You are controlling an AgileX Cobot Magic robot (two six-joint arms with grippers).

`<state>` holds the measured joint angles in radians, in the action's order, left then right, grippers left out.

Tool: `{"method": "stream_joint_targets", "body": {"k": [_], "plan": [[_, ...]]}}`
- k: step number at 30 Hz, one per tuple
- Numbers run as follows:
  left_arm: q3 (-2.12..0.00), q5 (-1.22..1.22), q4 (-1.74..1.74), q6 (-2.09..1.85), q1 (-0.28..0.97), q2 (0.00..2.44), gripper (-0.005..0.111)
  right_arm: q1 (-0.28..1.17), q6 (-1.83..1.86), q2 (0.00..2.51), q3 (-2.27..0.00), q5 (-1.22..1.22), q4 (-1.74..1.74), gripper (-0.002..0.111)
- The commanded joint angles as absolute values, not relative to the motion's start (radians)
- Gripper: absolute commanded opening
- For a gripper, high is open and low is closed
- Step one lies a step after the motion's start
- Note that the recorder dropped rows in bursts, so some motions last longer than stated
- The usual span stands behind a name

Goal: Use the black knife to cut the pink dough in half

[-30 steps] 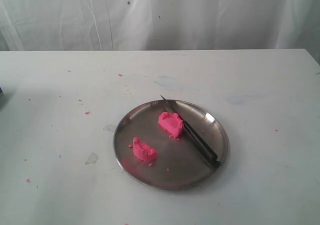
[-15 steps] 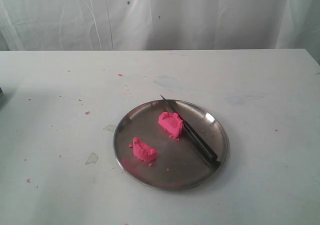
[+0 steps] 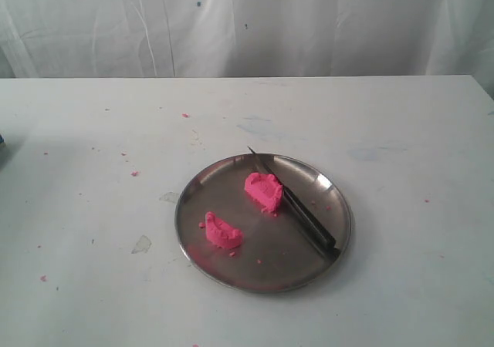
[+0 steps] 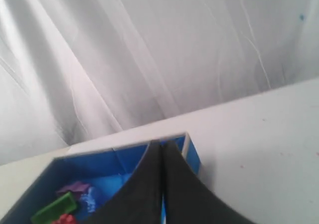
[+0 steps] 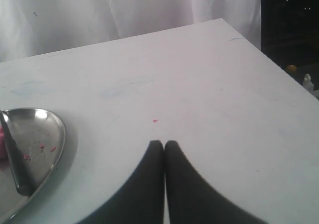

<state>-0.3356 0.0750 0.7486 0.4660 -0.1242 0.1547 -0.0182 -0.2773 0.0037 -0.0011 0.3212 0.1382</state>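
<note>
Two chunks of pink dough (image 3: 264, 190) on the steel plate (image 3: 231, 274): one near twelve o'clock from its centre, the other (image 3: 223, 231) well apart, around eight! The black knife (image 3: 305, 216) lies on the plate, tip at the twelve o'clock rim, handle toward four, blade just beside the upper chunk. Nobody's holding it. The left gripper (image 4: 162, 145) has its jaws pressed together, empty, above a blue box (image 4: 119, 154). The right gripper (image 5: 164, 144) is pinched together too, over the table (image 5: 199, 84) out past the plate's four o'clock side. My read: the cut is made and the knife set down, so no further grasp looks needed.
</note>
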Motion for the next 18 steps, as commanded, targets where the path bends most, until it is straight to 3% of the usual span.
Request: {"method": "stream_joint_targets", "body": {"k": [1,3,10,18], "plan": [[-0.327,0.176,0.748,0.471,-0.142,0.05,0.0,-0.026,-0.28,0.0,0.0,0.314,0.15,0.0],[-0.325,0.14,0.728,0.471,-0.14,0.035,0.0,-0.026,-0.28,0.0,0.0,0.314,0.15,0.0],[-0.189,-0.419,0.633,0.352,-0.101,0.009,0.0,-0.026,-0.28,0.0,0.0,0.314,0.15,0.0],[-0.02,-0.245,0.107,0.21,-0.093,0.0,0.0,-0.026,-0.28,0.0,0.0,0.314,0.15,0.0]]}}
